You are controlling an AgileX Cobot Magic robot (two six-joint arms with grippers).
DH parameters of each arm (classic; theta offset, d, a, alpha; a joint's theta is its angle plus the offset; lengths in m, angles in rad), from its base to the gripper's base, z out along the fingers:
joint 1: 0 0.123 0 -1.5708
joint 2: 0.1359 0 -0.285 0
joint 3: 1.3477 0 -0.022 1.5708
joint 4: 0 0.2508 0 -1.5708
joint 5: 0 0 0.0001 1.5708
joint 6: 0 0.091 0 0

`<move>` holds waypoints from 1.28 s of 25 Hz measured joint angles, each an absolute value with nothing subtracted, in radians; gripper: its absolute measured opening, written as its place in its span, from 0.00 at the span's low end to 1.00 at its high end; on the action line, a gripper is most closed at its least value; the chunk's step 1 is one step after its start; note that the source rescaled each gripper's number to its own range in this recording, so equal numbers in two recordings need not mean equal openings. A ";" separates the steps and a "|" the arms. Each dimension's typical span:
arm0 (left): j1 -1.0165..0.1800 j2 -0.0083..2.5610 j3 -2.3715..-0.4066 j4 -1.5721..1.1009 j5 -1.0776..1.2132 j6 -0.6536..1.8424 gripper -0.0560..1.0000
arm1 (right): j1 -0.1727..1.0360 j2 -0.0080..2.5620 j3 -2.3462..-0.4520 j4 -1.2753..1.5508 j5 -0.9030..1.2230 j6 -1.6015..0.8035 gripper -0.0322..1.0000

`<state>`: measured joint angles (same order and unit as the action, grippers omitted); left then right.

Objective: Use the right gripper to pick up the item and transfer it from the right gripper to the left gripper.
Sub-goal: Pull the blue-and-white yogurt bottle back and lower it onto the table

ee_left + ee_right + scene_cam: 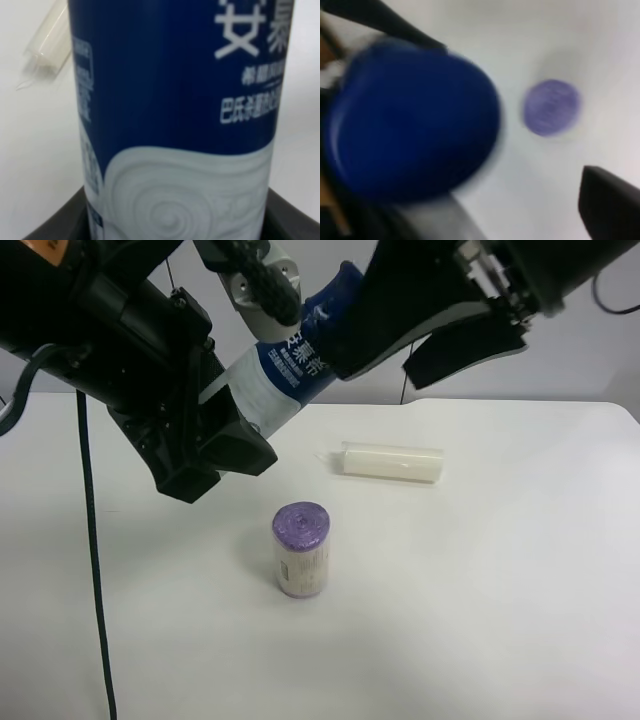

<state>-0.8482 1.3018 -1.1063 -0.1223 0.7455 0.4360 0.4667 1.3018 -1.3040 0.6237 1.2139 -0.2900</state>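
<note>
Gleaming cylindrical bottle point(170, 125), blue over swirled white, in left pincer point(175, 225).

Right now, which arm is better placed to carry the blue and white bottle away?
Left, I'd say. The left gripper is shut on the bottle at its white lower body; the right gripper stands open by the blue cap.

One bottle point(285, 375), upper middle of the frame; one purple-topped can point(301, 550), centre; one cream tube point(392, 462), right of centre. Two grippers: left gripper point(235, 425) at upper left, right gripper point(378, 372) at upper right. One white table point(500, 590), one black cable point(92, 570) down the left side.
</note>
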 joint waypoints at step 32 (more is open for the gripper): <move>-0.848 1.302 -1.106 -0.122 0.745 0.425 0.05 | 0.467 0.125 -0.514 0.034 1.103 -0.017 1.00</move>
<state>-0.8482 1.3018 -1.1063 -0.1223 0.7451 0.4246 0.4667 0.1253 -0.5139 0.0344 1.1026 -0.0172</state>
